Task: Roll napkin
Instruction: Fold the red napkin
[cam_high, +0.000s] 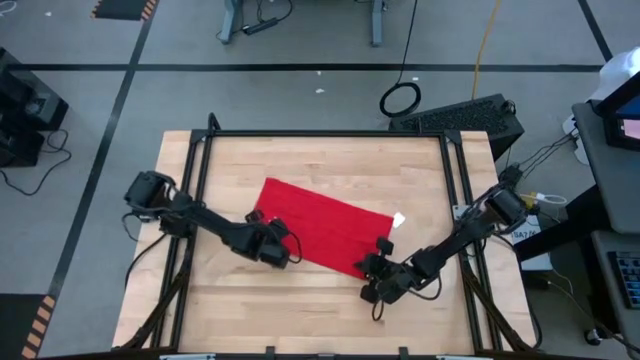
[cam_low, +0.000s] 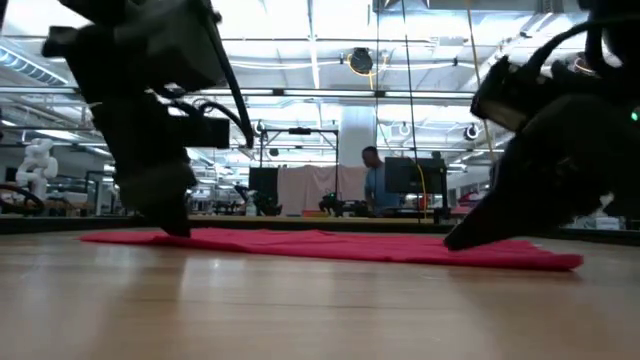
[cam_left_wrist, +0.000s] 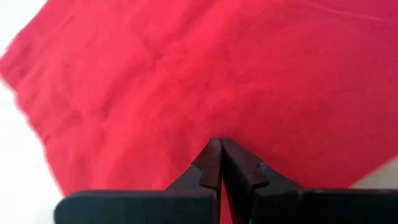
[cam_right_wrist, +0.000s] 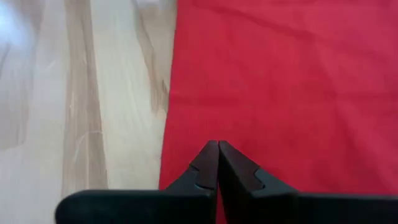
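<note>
Bright red, thin, soft fabric napkin (cam_high: 322, 226): spread flat at table centre, white tag (cam_high: 399, 220) at 3 o'clock. Left gripper (cam_high: 281, 252) (8 o'clock corner) and right gripper (cam_high: 374, 268) (5 o'clock edge): jaws closed, apparently pinching cloth. Step, judged: turning the flat napkin. Next: turning it further clockwise, still flat on the table. Bare light wooden tabletop (cam_high: 330, 160) beyond.
</note>
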